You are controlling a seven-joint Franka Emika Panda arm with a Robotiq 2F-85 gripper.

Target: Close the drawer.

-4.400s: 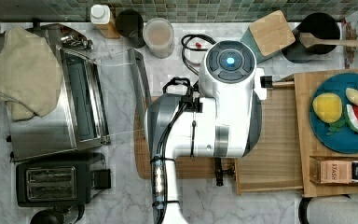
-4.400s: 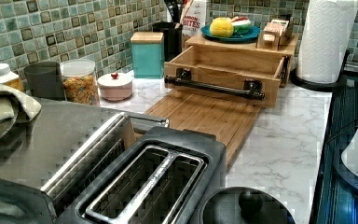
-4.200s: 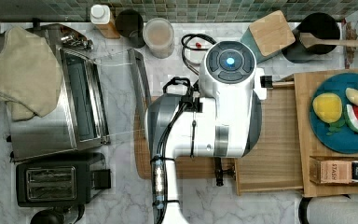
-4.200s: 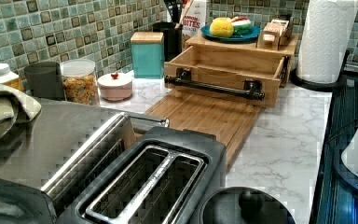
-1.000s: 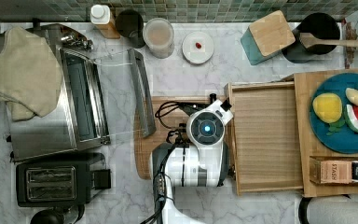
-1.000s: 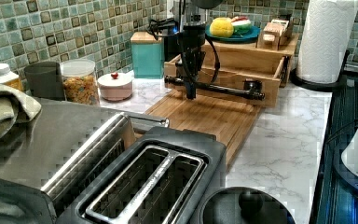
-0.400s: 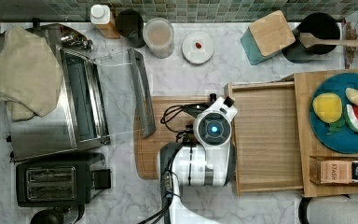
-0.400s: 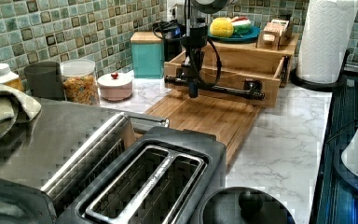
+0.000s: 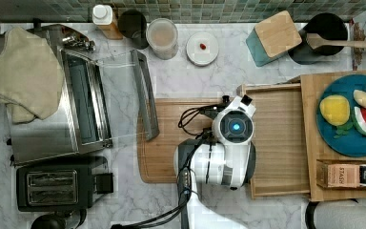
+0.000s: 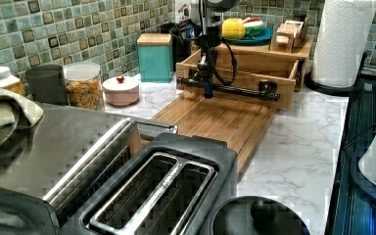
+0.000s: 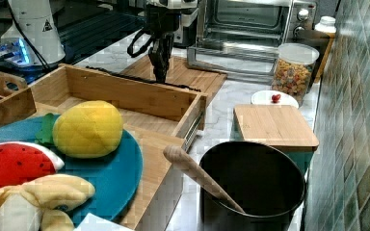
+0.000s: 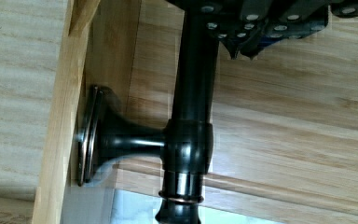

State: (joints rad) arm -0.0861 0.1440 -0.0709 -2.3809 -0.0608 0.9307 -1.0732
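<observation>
The drawer (image 9: 286, 143) is a shallow light-wood tray pulled out of its wooden box stand toward the top view's left. Its front (image 10: 245, 81) carries a black bar handle (image 10: 245, 92). My gripper (image 10: 207, 90) hangs straight down at the handle, near its end on the left view's left, on the cutting-board side of the bar. From the right view the gripper (image 11: 161, 72) stands just beyond the drawer front (image 11: 125, 91). Up close, the handle (image 12: 191, 93) runs beside my fingertips (image 12: 254, 44), which look shut with nothing between them. My arm's wrist (image 9: 236, 128) covers the gripper from above.
A bamboo cutting board (image 9: 167, 157) lies in front of the drawer. The toaster oven's glass door (image 9: 124, 95) hangs open beside it, with a black toaster (image 9: 57, 188) nearby. A blue plate (image 9: 348, 143) of toy food sits on the stand. A paper towel roll (image 10: 345, 39) stands beside the stand.
My arm has come down from high over the counter to the handle, then shifted toward the top view's right, up against the drawer front. The drawer has moved in a little.
</observation>
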